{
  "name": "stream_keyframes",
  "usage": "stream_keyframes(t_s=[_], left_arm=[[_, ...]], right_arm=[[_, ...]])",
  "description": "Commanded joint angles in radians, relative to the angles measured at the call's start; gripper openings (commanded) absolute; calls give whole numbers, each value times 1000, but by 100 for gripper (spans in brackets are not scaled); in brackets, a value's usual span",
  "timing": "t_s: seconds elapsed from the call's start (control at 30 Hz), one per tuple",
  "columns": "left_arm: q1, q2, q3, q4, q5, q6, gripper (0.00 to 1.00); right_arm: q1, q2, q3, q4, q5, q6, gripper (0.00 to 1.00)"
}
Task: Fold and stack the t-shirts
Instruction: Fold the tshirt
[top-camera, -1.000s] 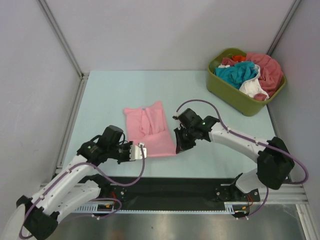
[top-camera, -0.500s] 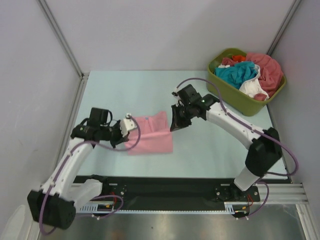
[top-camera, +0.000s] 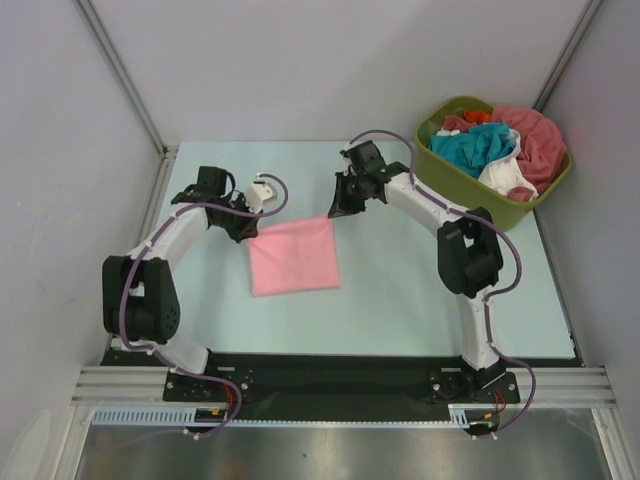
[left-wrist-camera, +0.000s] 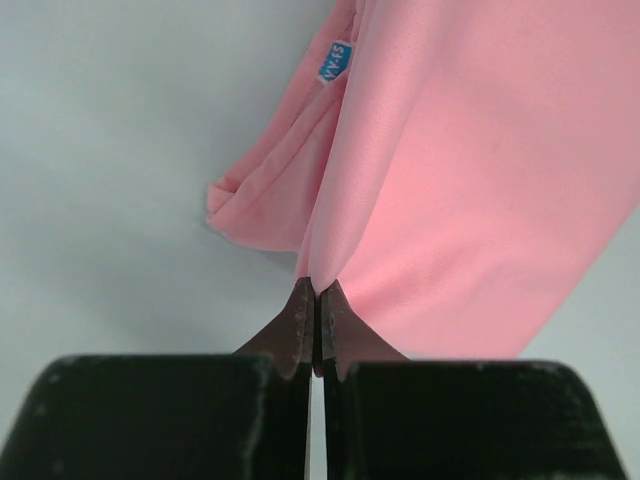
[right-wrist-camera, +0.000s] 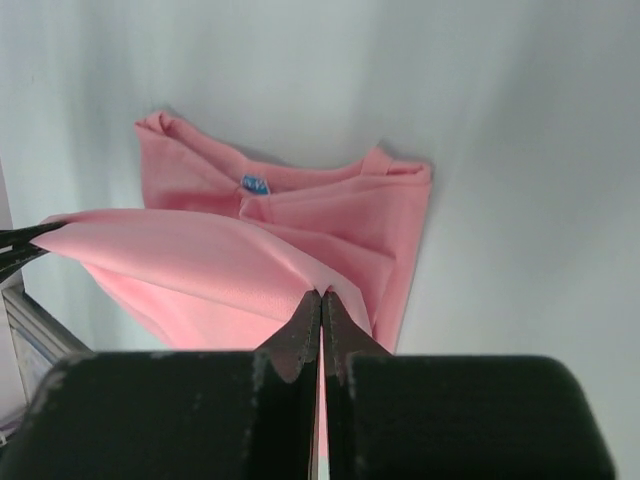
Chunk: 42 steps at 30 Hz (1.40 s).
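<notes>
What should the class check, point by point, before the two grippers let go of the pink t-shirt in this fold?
1. Left gripper pinches a corner of the pink t-shirt: ok.
2. Right gripper pinches the other corner: ok.
3. Held layer lies flat on the layer below: not ok, it hangs raised above it.
4. Held layer covers the blue label: not ok, the label shows.
5. Held edge lines up with the collar edge: cannot tell.
6. Olive-green tub stands apart from the shirt: ok.
</notes>
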Motion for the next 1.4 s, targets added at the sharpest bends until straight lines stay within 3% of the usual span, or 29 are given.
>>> stream_keyframes(t_s=[0.0, 0.23, 0.27, 0.33, 0.37, 0.4, 0.5, 0.63, 0.8, 0.87, 0.97, 1.13, 1.23, 1.27, 1.37], left_arm=[[20, 54, 69, 40, -33, -29, 0], [28, 240, 205, 24, -56, -102, 7], [37, 249, 213, 32, -57, -111, 9], [43, 265, 216, 55, -77, -157, 25], [51, 277, 215, 87, -114, -171, 33], [54, 282, 215, 105, -137, -188, 46], [66, 300, 239, 168, -278, -266, 55], [95, 308, 311, 163, -349, -422, 56], [107, 207, 172, 178, -197, -435, 56], [77, 144, 86, 228, -114, -431, 58], [71, 151, 40, 276, -146, -435, 61], [74, 257, 103, 305, -214, -461, 59], [68, 306, 126, 320, -197, -486, 58], [65, 315, 132, 320, -183, -490, 58], [49, 346, 149, 320, -174, -497, 58]], right_arm=[[-15, 72, 94, 36, 6, 26, 0], [-28, 187, 182, 68, -9, 52, 0], [-27, 205, 186, 83, -9, 62, 12], [-27, 230, 215, 103, -8, 74, 33], [-30, 242, 231, 94, 1, 75, 50], [-38, 257, 255, 82, 14, 80, 54], [-56, 232, 254, 98, 38, 75, 58], [-56, 169, 233, 68, 83, -26, 58], [-42, 45, -11, 201, -18, -70, 56], [-23, 23, -56, 221, -21, -69, 60], [-3, 53, -74, 226, -26, -57, 64], [5, 110, -44, 275, -8, -21, 57], [-2, 142, -33, 269, 6, -3, 33], [-2, 147, -36, 276, 2, 0, 21], [-7, 155, -39, 281, 0, 12, 5]])
